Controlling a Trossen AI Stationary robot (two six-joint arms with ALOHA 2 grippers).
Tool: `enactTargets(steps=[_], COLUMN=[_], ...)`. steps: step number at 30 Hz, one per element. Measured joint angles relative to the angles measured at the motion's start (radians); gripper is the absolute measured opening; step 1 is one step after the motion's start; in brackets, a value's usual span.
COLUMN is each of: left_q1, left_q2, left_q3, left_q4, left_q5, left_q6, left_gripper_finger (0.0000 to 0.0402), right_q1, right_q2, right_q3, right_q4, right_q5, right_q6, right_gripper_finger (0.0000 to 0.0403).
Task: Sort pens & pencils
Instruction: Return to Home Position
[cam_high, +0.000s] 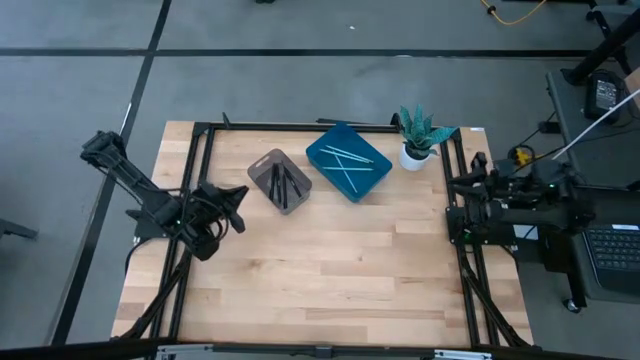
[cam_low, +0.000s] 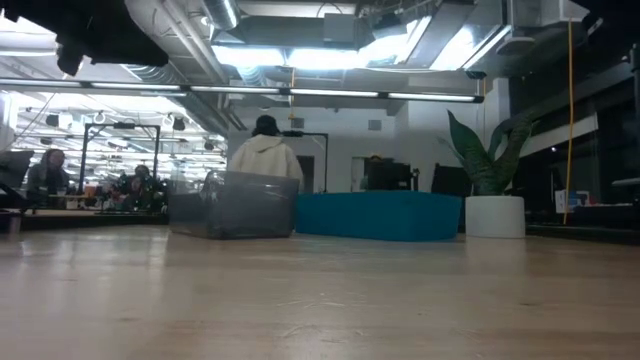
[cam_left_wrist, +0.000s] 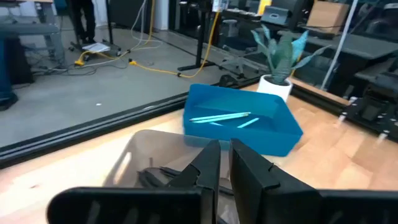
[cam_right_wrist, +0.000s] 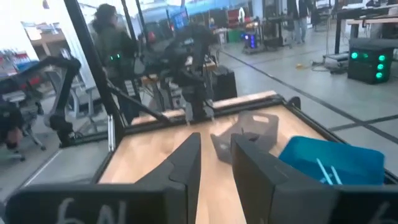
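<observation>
Sorted into two bins at the far edge of the table (cam_high: 330, 270)
We see black sticks (cam_high: 281, 186) in the grey bin (cam_high: 262, 163), light blue sticks (cam_high: 350, 160) in the blue bin (cam_high: 325, 148) beside it; left gripper (cam_high: 240, 203) near the left edge, fingers (cam_left_wrist: 208, 165) closed on nothing; right gripper (cam_high: 452, 205) at the right edge, fingers (cam_right_wrist: 186, 155) slightly apart, empty
</observation>
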Motion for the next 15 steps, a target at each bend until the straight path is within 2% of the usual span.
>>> enactTargets(steps=[8,11,15], left_q1=[0.042,0.117,0.241], left_q2=[0.000,0.000,0.000], left_q3=[-0.109,-0.126,-0.192], left_q4=[0.436,0.534,0.645], left_q5=[-0.004,0.046,0.147], left_q6=[0.337,0.458,0.544], left_gripper_finger=[0.0019,0.0013,0.0005], right_q1=[0.000,0.000,0.000], right_q2=[-0.016,-0.018,-0.021], right_q3=[-0.246,-0.301,-0.313], right_q4=[0.296,0.348,0.368], right_q5=[-0.036,-0.043,-0.043], right_q6=[0.025,0.050,0.046], right_gripper_finger=[0.0090,0.0090,0.0090])
